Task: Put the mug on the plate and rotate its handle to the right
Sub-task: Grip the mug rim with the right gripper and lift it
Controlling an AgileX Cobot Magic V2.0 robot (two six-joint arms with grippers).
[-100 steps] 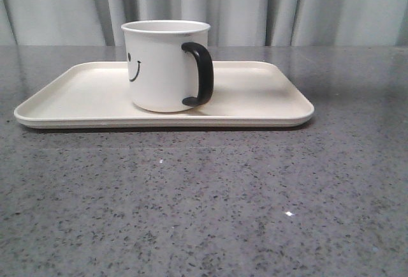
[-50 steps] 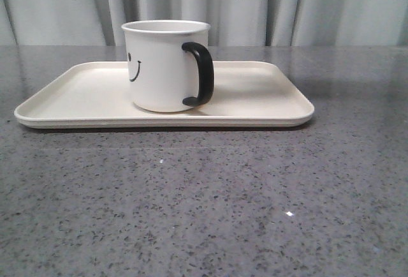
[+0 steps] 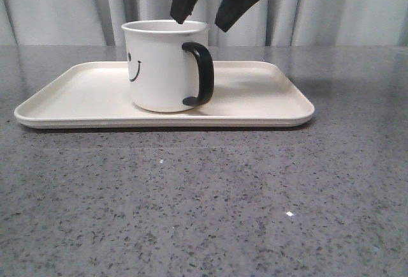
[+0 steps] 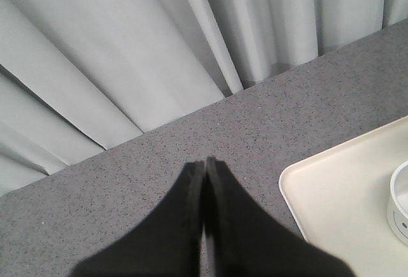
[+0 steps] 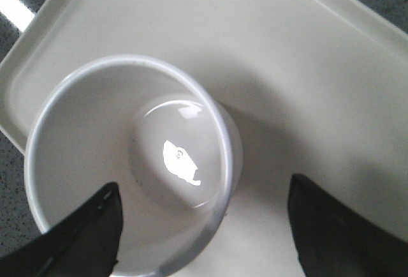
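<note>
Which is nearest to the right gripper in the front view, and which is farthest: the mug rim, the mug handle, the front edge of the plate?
From the right gripper, with its jaws open above the mug:
1. Mug rim, just beneath it.
2. Handle, lower, on the mug's right side.
3. Plate front edge, lowest, toward the camera.

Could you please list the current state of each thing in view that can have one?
mug: upright on the tray, empty, nothing gripping it.
handle: points toward the front right, not fully to the right.
plate: flat on the table, carrying only the mug.
right gripper: open, above the mug's rim, one finger over the inside, one outside.
left gripper: shut, empty, beside the tray.
</note>
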